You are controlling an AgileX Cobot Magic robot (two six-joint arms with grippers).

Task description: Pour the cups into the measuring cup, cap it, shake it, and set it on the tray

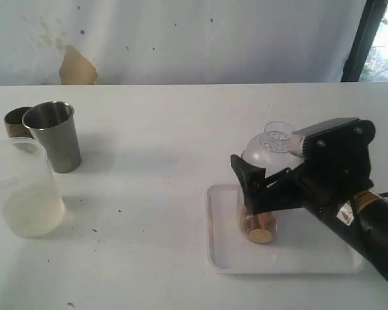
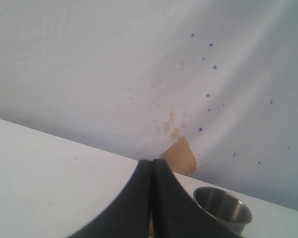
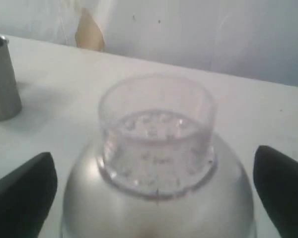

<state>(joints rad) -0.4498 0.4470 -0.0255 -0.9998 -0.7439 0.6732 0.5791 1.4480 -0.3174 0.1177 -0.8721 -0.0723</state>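
The measuring cup (image 1: 258, 223) stands upright on the tray (image 1: 297, 255), toward the tray's left end in the exterior view, with some pale orange stuff lying at its bottom. A clear dome lid (image 1: 265, 147) with a short, hole-dotted collar on top sits on the cup. The right arm (image 1: 336, 174) reaches in from the right. Its jaws are spread wide, one finger on each side of the dome, and they grip nothing. The right wrist view shows the fingers (image 3: 25, 196) just beside the lid's flanks. The tray lies on the right of the white bench (image 1: 168, 129). Well apart from it, on the bench's left side, stand the three cups. The big frosted plastic cup (image 1: 22, 187) is nearest the front. The steel tumbler (image 1: 53, 135) is behind it. The small brown wooden cup (image 1: 16, 121) is just beside the tumbler and partly hidden by it. The left jaws are pressed fully together on nothing, seen only in the left wrist view, raised over the bench with the tumbler's open mouth near them.
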